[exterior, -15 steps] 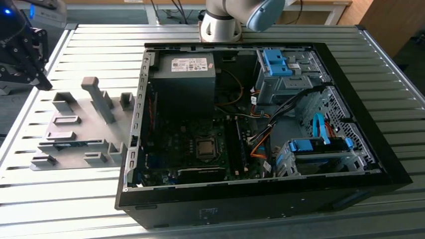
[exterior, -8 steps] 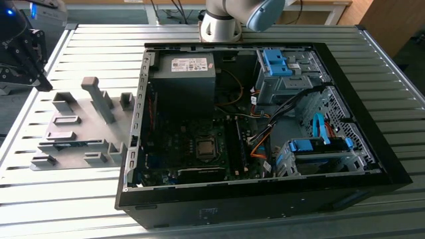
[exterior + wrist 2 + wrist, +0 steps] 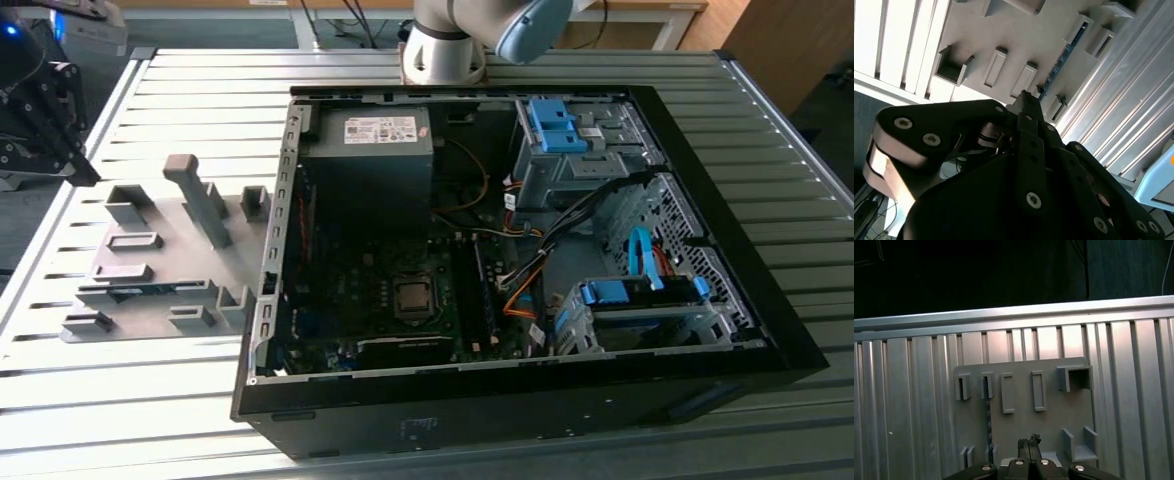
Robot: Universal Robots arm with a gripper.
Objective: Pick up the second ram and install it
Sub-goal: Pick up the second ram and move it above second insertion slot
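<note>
At the exterior view's left, a grey fixture plate (image 3: 154,262) is sitting on the ribbed metal desk (image 3: 147,400), carrying several raised blocks and one taller upright post (image 3: 200,200). The second ram (image 3: 988,415) is resting in this plate, standing on its long edge and running between two pairs of narrow slot blocks. It is showing as a thin dark-blue strip in both wrist views (image 3: 1064,55).

The end effector (image 3: 1028,442) is hovering above the plate. Its fingers (image 3: 1025,100) are pressing together to a single point with nothing between them (closed and empty). In the first wrist view the tips are appearing close beside one end of the stick, but they are not touching it.

Moving toward the middle of the exterior view, a black computer case (image 3: 534,410) is lying on its side with the panel off. Inside it, a power supply (image 3: 367,150) is occupying the far corner. The motherboard (image 3: 380,330) is lying below that, with the processor socket (image 3: 411,297) near its centre and long dark slots (image 3: 475,290) just beside the socket. The arm's base (image 3: 447,45) is standing behind the case.

Toward the exterior view's right, orange and black cables (image 3: 523,290) are trailing across the case. Blue drive-bay latches (image 3: 554,125) are sitting on the metal cages there.
</note>
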